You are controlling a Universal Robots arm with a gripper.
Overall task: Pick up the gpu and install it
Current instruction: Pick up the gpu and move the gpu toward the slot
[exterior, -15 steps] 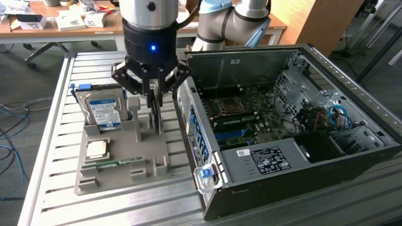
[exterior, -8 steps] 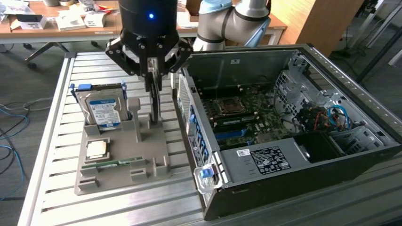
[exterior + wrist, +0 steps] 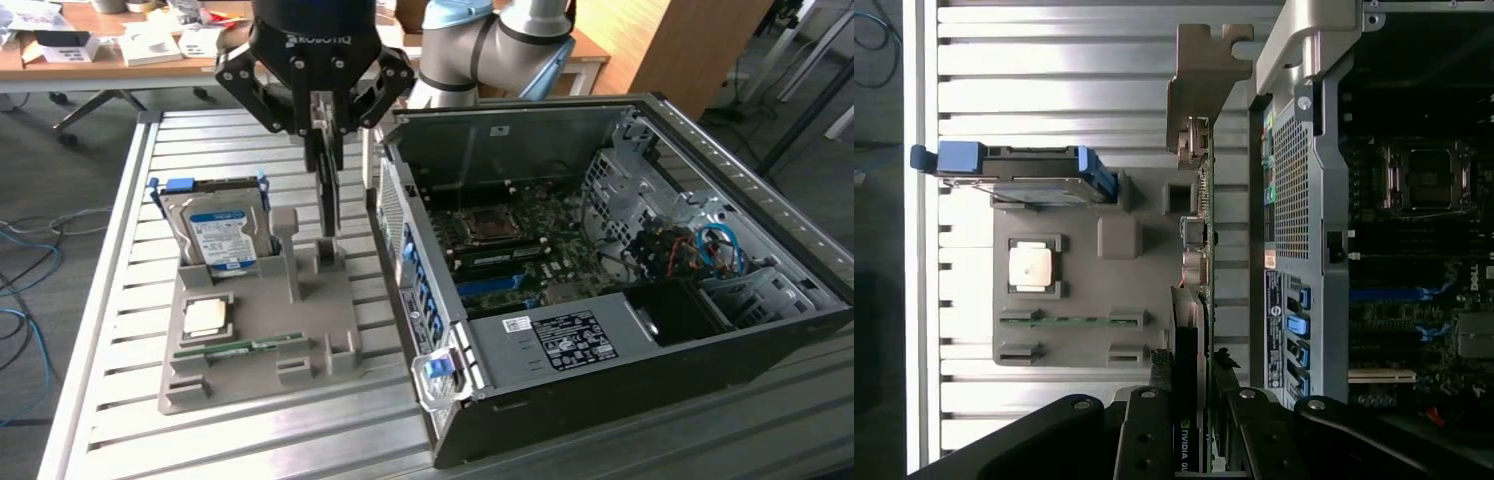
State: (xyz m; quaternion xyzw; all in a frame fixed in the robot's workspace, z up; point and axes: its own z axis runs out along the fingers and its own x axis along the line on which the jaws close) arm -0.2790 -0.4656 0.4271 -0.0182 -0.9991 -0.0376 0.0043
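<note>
The gpu (image 3: 327,195) hangs on edge as a thin dark card. My gripper (image 3: 324,130) is shut on its upper edge. Its lower end sits just above the right-hand slot of the grey holder (image 3: 334,330). In the wrist view the gpu (image 3: 1202,260) appears edge-on, with its silver end bracket (image 3: 1199,70) at the far end. There the gripper (image 3: 1194,410) clamps the card between black fingers (image 3: 1144,430). The open computer case (image 3: 601,350) lies immediately to the exterior view's right of the card, with the motherboard (image 3: 521,250) exposed inside.
The grey holder also carries a hard drive (image 3: 220,235) with blue rails, a square processor (image 3: 204,317) and a narrow green memory stick (image 3: 240,347). Everything rests on a slatted aluminium table (image 3: 120,420). The case's perforated rear panel (image 3: 1294,190) stands close beside the card.
</note>
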